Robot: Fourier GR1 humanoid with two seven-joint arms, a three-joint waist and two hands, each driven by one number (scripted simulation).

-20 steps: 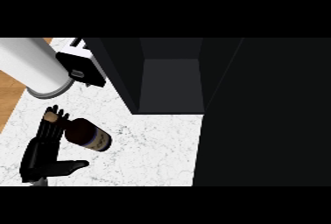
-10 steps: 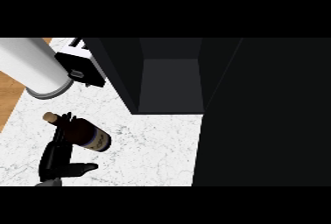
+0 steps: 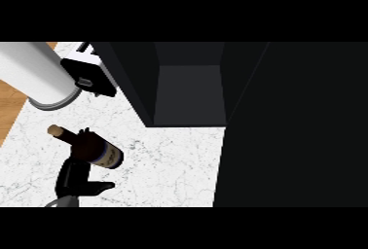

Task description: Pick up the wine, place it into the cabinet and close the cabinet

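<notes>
We noted the dark glass wine bottle with a tan cork [image 3: 92,148] near the white marble tabletop's [image 3: 173,165] left edge, not yet lifted. The left hand [image 3: 74,176] sat against its near side, fingers straight along the glass and thumb splayed apart, probably lining up a wrap. The black cabinet [image 3: 191,92] at the far edge stood open to receive it; the right hand was out of view, state we couldn't tell.

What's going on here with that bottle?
The robot's left hand has its fingers curled round a wine bottle at the marble counter. The bottle leans with its cork toward the upper left. The dark cabinet just beyond stands open, and the bottle is not yet inside it.
</notes>
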